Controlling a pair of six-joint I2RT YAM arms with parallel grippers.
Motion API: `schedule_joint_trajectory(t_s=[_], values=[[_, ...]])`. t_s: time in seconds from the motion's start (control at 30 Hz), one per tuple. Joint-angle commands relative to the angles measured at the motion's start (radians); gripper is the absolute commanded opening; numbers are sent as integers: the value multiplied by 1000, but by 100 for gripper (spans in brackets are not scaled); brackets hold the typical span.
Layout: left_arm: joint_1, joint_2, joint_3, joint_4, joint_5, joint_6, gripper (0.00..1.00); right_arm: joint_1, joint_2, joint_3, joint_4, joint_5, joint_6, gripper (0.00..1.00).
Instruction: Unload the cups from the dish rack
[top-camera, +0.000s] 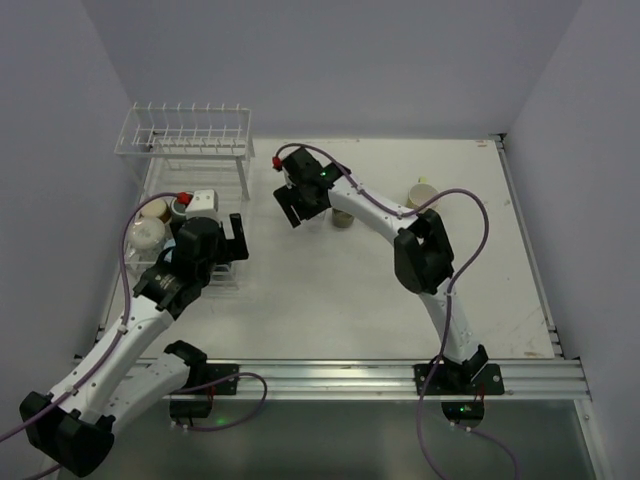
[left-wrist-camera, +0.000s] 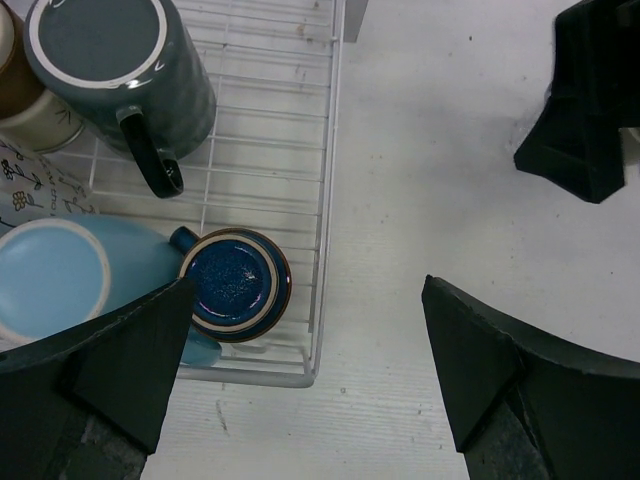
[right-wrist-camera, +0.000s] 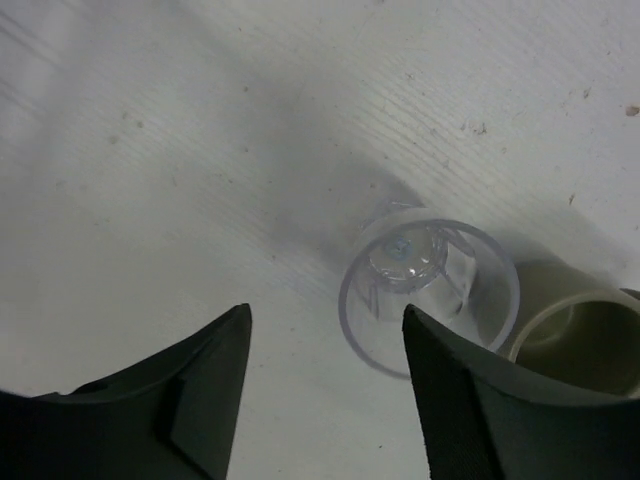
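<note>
Left gripper spread wide, empty, above the dish rack's near corner. Small dark-blue cup sits in the tray at its 9 o'clock, with a light-blue cup just beside and a grey mug at 11.

Right gripper also wide, empty. Clear glass stands on the table at its 3 o'clock, beside a pale cup.

Risk: the left jaws straddle the rim wire, so descending could snag it or tip the small cup. No writing legible.

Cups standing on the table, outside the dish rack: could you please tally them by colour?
Clear glass cup: 1
Tan cups: 2
Total: 3
</note>
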Motion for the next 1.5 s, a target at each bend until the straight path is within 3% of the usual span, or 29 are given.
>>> schedule_joint_trajectory(t_s=[0.0,0.13,0.37,0.57,0.77,0.9,1.23,1.47], values=[[3,19,33,-7,-57,-65,100,6,-218,-45,91,-72,19,69],[6,57,33,9,-111,-110,100,8,-376,-194,230,-167,68,78],[22,157,50,-1,-189,-182,87,10,-642,-566,410,-211,108,75],[78,203,25,-25,-197,-291,77,8,-756,-719,479,-236,133,74],[91,207,57,-108,-247,-417,81,8,-812,-814,539,-274,153,73],[92,294,113,-201,-254,-461,82,9,-841,-837,550,-281,162,73],[95,385,142,-208,-227,-492,81,11,-880,-877,565,-294,168,73],[100,422,119,-180,-203,-500,73,10,-883,-883,570,-290,171,73]])
